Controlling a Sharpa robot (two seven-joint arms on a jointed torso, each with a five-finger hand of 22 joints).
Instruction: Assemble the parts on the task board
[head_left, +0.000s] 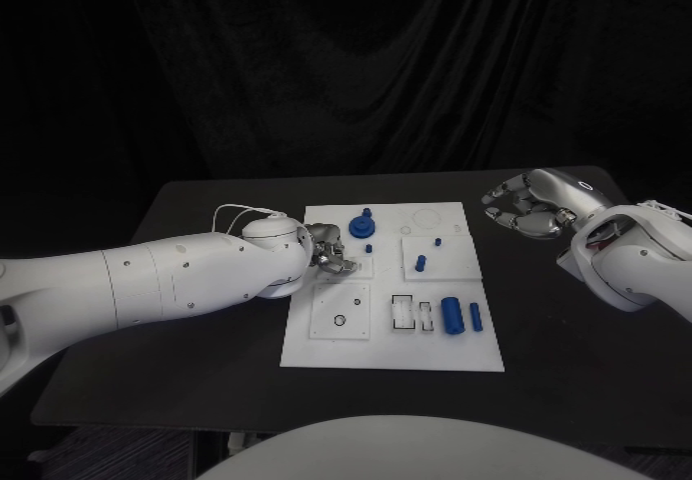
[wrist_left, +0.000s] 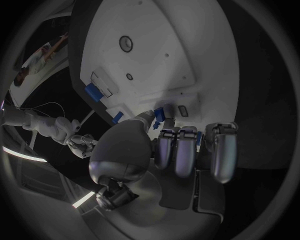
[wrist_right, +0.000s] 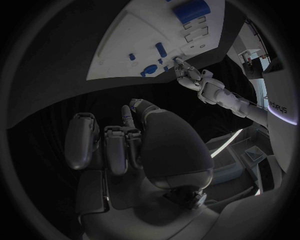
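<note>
The left robot hand (head_left: 329, 250) pinches a small blue part (wrist_left: 159, 114) over the task board (head_left: 346, 345); the right robot hand (head_left: 528, 204) hovers curled, empty, beside it.

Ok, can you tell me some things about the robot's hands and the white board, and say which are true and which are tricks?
1. The left hand is over the task board. True.
2. The right hand is touching the board. False: it hangs off to the side over the black table.
3. A big blue cylinder lies on the board. True.
4. The board is round. False: it is a rectangle.
5. The right hand holds a blue part. False: its fingers are curled on nothing.
</note>
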